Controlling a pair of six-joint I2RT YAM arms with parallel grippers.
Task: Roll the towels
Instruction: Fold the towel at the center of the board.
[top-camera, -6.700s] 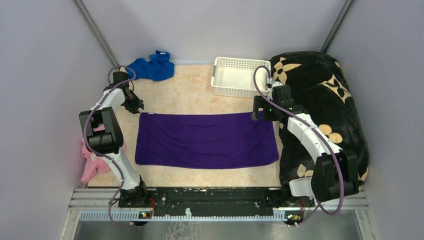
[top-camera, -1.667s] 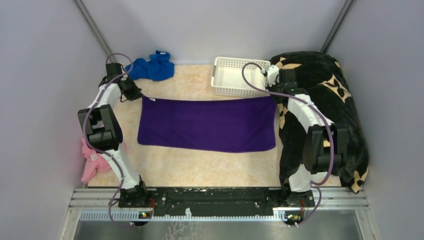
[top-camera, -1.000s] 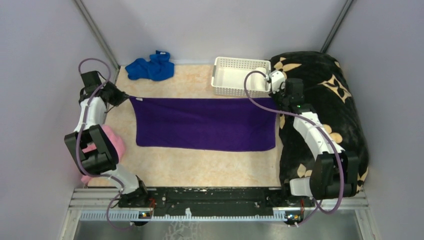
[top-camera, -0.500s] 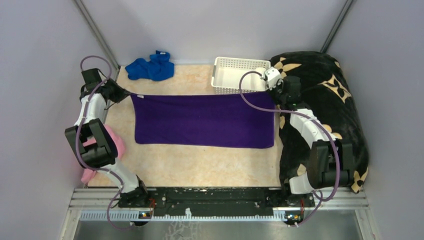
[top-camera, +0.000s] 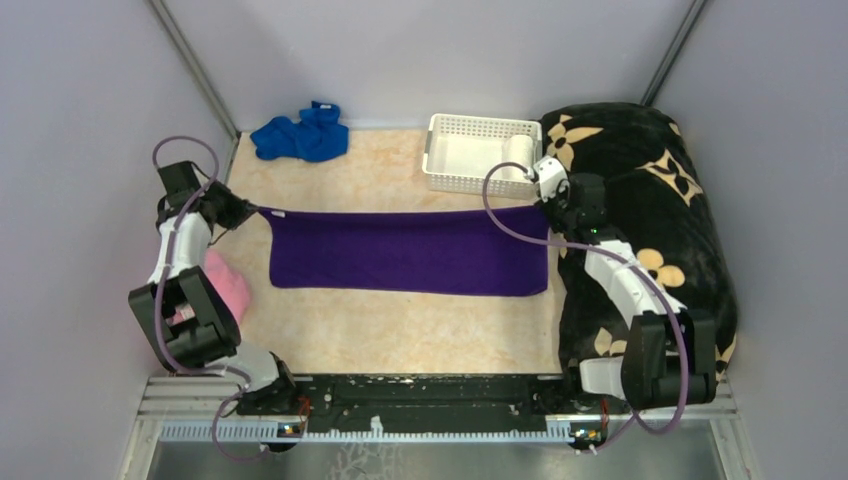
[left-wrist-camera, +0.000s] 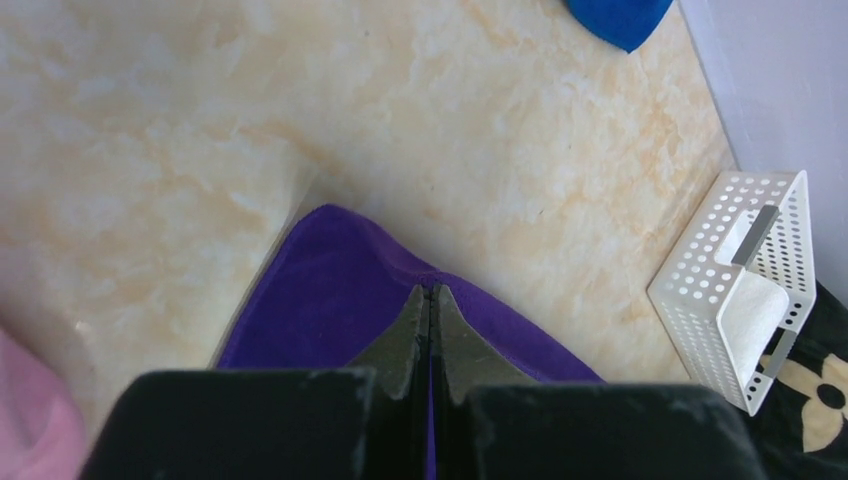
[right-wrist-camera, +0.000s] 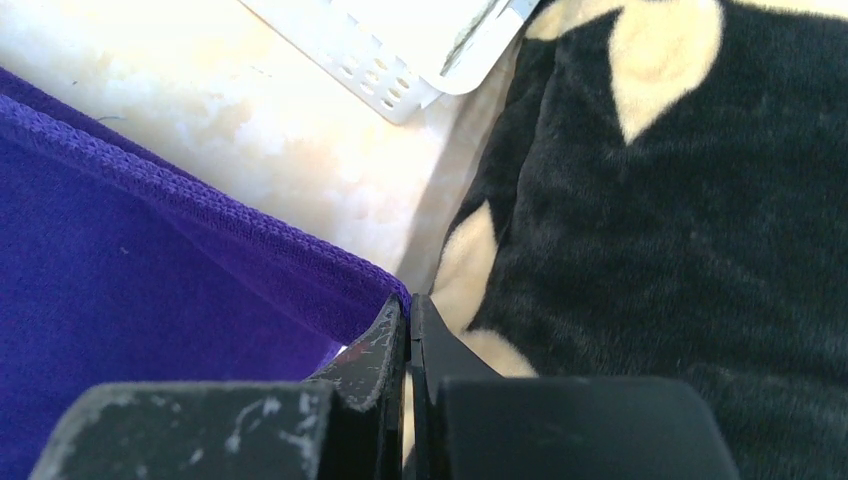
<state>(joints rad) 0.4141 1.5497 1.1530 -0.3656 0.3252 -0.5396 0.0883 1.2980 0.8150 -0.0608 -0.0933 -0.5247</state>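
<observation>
purple towel (top-camera: 408, 252) stretches between left gripper (top-camera: 252, 211) and right gripper (top-camera: 545, 207), each seemingly pinching a far corner.

Both black-and-white arms reach toward the far side, the left gripper (top-camera: 252, 208) pinched tight on the far-left corner of the dark purple cloth towel (top-camera: 410, 252) and the right gripper (top-camera: 545, 205) clamped on its far-right corner, each wrist angled inward over the table.
</observation>
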